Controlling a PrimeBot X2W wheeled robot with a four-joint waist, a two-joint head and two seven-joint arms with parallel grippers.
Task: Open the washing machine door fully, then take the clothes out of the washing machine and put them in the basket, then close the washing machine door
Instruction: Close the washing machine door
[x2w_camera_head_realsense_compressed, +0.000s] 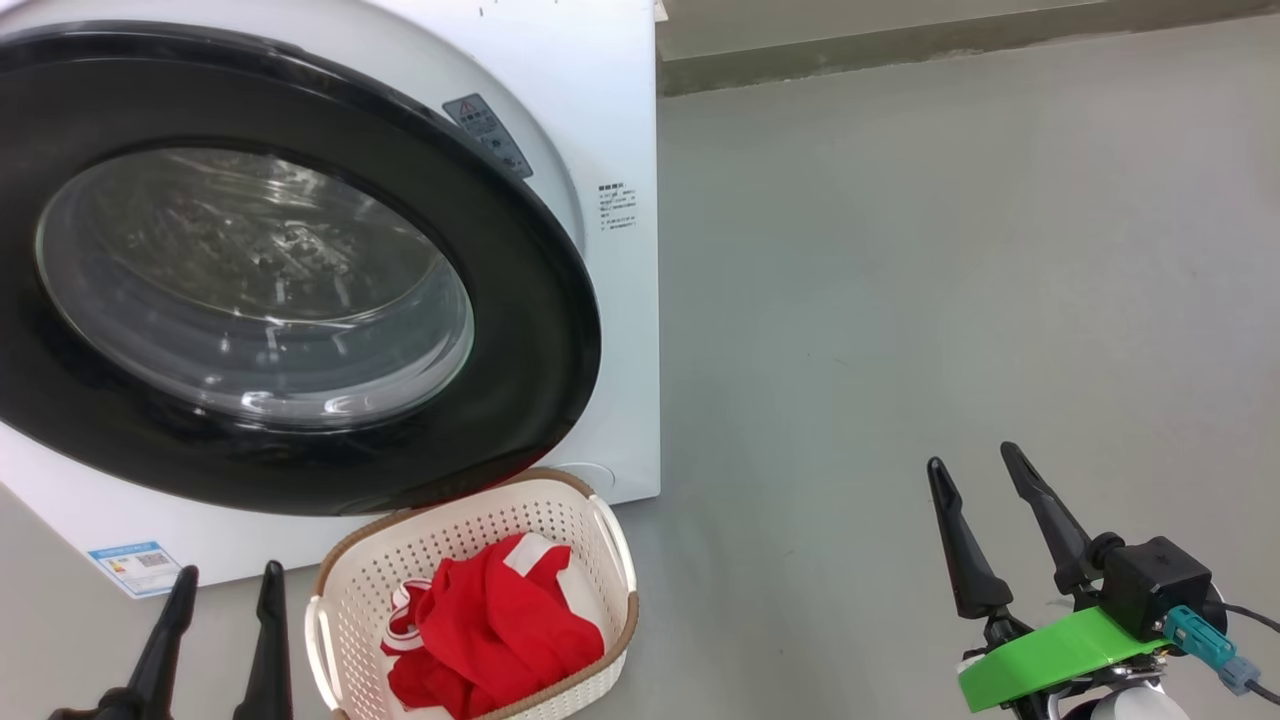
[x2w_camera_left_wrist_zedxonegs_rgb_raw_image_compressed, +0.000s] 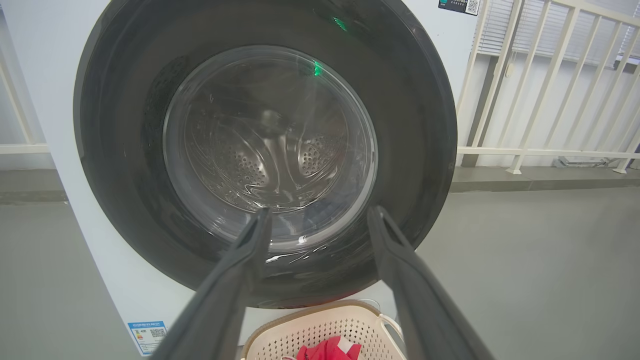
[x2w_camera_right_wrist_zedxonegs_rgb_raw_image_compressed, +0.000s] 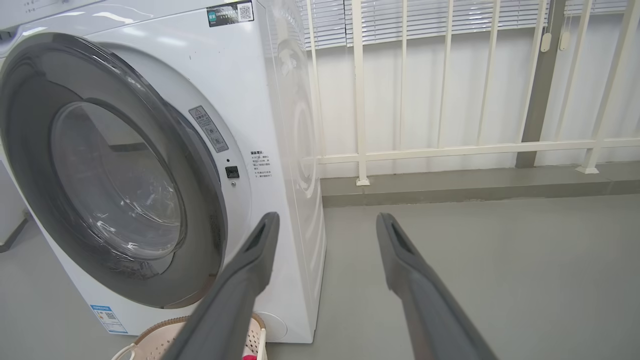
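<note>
The left gripper (x2w_camera_head_realsense_compressed: 222, 630), long dark fingers spread and empty, points straight at the big round shiny black-rimmed glass door (x2w_camera_head_realsense_compressed: 540, 330) of the white boxy washing machine (x2w_camera_head_realsense_compressed: 620, 120), nearer than the right gripper (x2w_camera_head_realsense_compressed: 985, 500), also spread and empty, while soft red clothes (x2w_camera_head_realsense_compressed: 500, 620) lie in the cream holey plastic basket (x2w_camera_head_realsense_compressed: 625, 620) by the machine's bottom front edge.

Grey floor (x2w_camera_head_realsense_compressed: 900, 300) under washing machine (x2w_camera_head_realsense_compressed: 622, 330), basket (x2w_camera_head_realsense_compressed: 450, 532).

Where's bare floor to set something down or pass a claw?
Free: grey floor right of the washing machine, up to the right claw. Crowded: below the washing machine door, where the basket of clothes sits beside the left claw.
</note>
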